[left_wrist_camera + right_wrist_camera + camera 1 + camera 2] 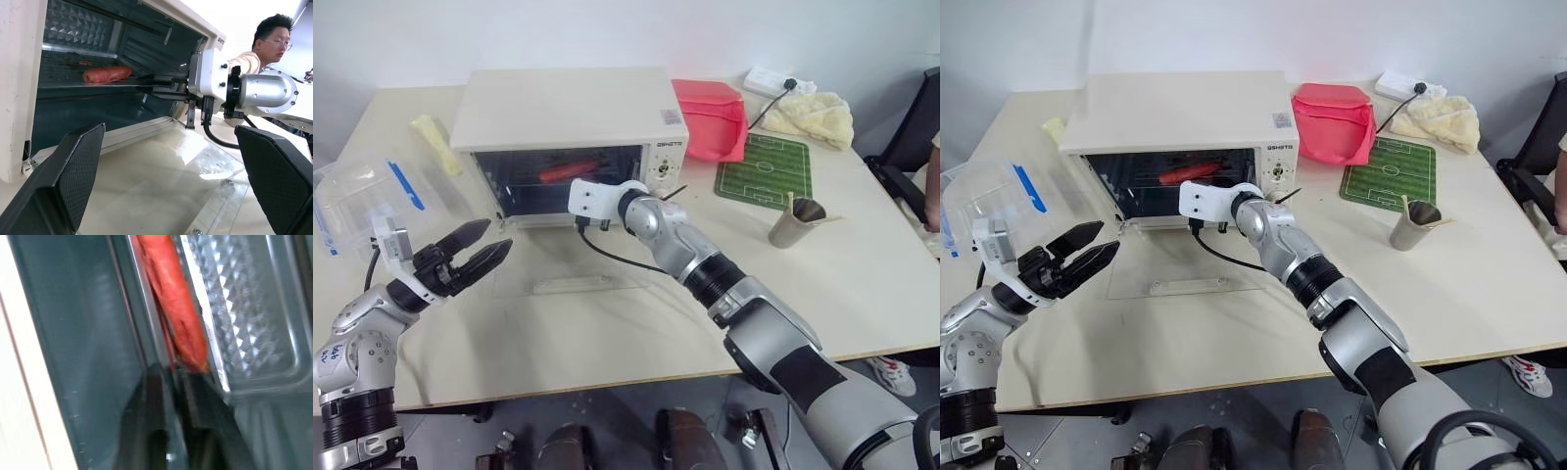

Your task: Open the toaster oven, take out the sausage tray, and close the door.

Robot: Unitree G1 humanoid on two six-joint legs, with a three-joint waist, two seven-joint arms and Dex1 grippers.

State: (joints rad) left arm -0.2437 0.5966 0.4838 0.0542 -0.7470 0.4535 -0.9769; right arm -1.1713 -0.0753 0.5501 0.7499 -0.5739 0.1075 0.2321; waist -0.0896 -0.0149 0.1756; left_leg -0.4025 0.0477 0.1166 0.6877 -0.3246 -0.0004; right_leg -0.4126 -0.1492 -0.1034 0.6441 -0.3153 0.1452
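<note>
The right gripper (173, 382) had pinched the sausage tray (112, 84) rim inside the toaster oven (563, 108). The left gripper (480, 250) hung open. Pulling out straight and level would probably have kept the sausage (106, 74) aboard.

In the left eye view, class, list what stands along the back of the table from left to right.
Clear plastic box → toaster oven → red bag → cream cloth

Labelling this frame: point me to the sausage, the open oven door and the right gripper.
sausage (106, 74), left wrist view, middle of its red body.
door (570, 262), left eye view, glass pane lying flat on the table.
right gripper (146, 84), left wrist view, black fingertips shut at the sausage tray's (68, 84) edge.
</note>
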